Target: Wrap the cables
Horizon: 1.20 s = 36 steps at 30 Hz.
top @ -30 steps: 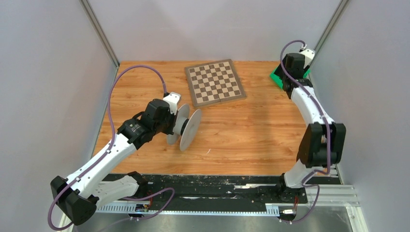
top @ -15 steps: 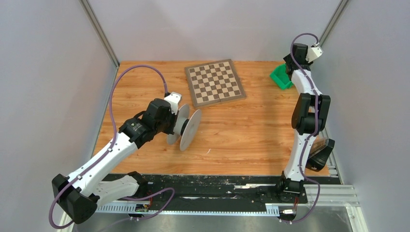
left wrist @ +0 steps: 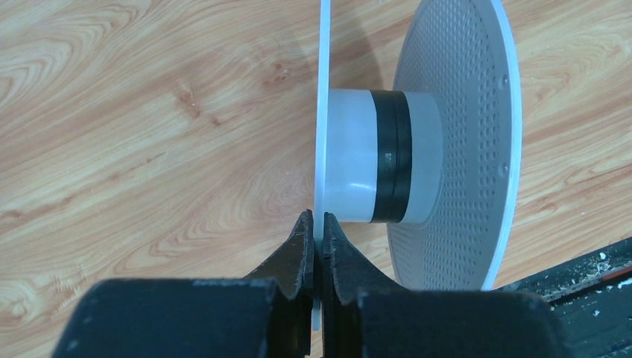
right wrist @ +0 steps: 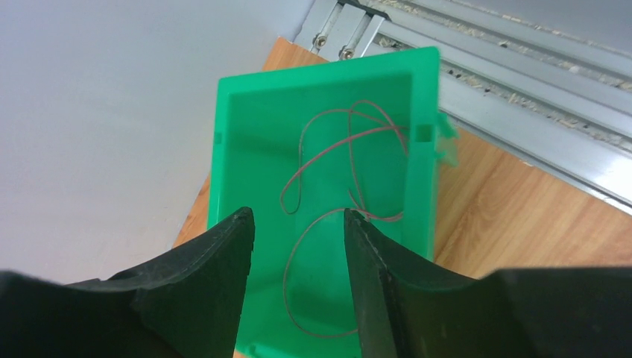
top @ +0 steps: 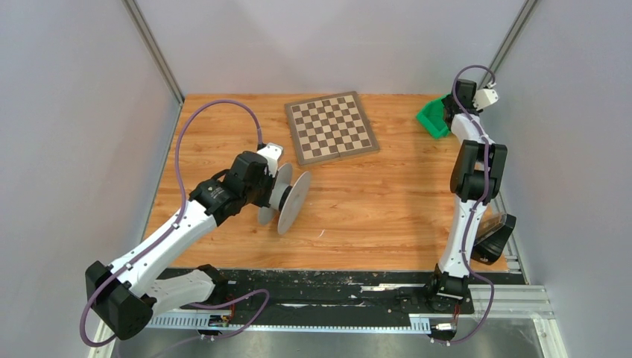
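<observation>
Pinching the near disc of the spool (left wrist: 373, 165), the left gripper (left wrist: 317, 227) has its fingers narrowed to a sliver, one on each face of the thin white rim. The spool stands on edge on the table (top: 223, 134), left of centre in the top view. The left wrist view shows its pale core with a black band around it and the dotted far disc. To the right, in the upper middle of the top view, lies a chessboard (top: 332, 127). Further right, in the upper right corner, sits a green bin (top: 431, 119). The top view cannot show inside it. The right wrist view does: a thin red cable (right wrist: 328, 151) lies in loose loops on the bin floor. The right gripper (right wrist: 296, 220) hangs above the bin, its fingers moderately spread and holding nothing. The cable lies beyond and between the tips, apart from them.
</observation>
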### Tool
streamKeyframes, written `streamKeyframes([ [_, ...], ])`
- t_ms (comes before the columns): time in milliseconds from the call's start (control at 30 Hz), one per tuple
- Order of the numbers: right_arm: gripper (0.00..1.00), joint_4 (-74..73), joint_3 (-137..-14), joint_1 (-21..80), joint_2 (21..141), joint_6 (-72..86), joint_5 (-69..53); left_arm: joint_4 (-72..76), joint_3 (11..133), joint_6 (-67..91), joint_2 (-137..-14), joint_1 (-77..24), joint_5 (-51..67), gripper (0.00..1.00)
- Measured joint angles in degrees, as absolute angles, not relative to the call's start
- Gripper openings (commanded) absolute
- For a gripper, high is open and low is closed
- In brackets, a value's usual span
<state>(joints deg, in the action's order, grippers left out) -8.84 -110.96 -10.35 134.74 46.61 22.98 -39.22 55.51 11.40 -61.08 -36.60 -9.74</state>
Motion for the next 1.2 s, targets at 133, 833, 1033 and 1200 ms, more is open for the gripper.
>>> streamKeyframes([
  [133, 0.47, -6.70, -111.98, -10.59, 136.53, 47.59, 22.35, -39.22, 55.51, 11.40, -61.56, -36.60, -9.82, 0.05],
  [833, 0.00, -0.56, -114.91, -12.21, 138.74, 47.66, 18.31, -38.33, 55.77, 11.40, -62.76, -36.60, -10.76, 0.08],
  [1033, 0.00, 0.12, -112.42, -12.23, 132.60, 44.38, 14.83, -38.35, 55.77, 11.18, -62.33, -36.42, -11.33, 0.12],
  [1200, 0.00, 0.97, -112.40, -12.36, 125.51, 41.25, 10.55, -38.09, 55.77, 11.20, -61.54, -35.66, -10.96, 0.18],
])
